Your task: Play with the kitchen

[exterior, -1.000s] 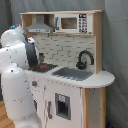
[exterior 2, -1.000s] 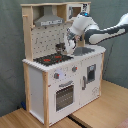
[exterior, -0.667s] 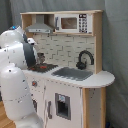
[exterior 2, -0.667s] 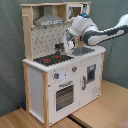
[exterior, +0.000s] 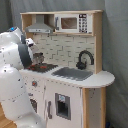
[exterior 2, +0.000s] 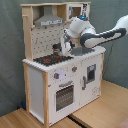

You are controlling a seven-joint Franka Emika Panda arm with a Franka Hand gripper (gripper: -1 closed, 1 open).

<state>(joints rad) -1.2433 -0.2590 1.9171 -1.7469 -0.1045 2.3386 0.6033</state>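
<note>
The toy kitchen (exterior: 70, 70) fills most of the frame in both exterior views, standing on a wooden floor (exterior 2: 100, 112) with a grey curtain (exterior 2: 10, 50) behind it. In the first exterior view the sink (exterior: 72, 73) sits in the middle of the white counter, and I cannot see anything in it. A black tap (exterior: 85, 59) curves up just behind it. At the top, the little microwave (exterior: 73, 23) has its door closed, and the grey hood (exterior: 39, 26) hangs to its left. The oven door (exterior 2: 64, 95) in the lower middle of the second exterior view is closed too, with two knobs (exterior 2: 56, 76) above it.

The black and red hob (exterior 2: 50, 59) is on the counter's left side in the second exterior view. The gripper (exterior 2: 64, 48) hangs just above its back edge, under the hood. I cannot tell if its fingers are apart or together. The white arm (exterior 2: 102, 36) reaches in from the upper right of that frame, crossing in front of the back wall tiles. In the first exterior view the arm's big white body (exterior: 12, 75) covers the kitchen's left side
</note>
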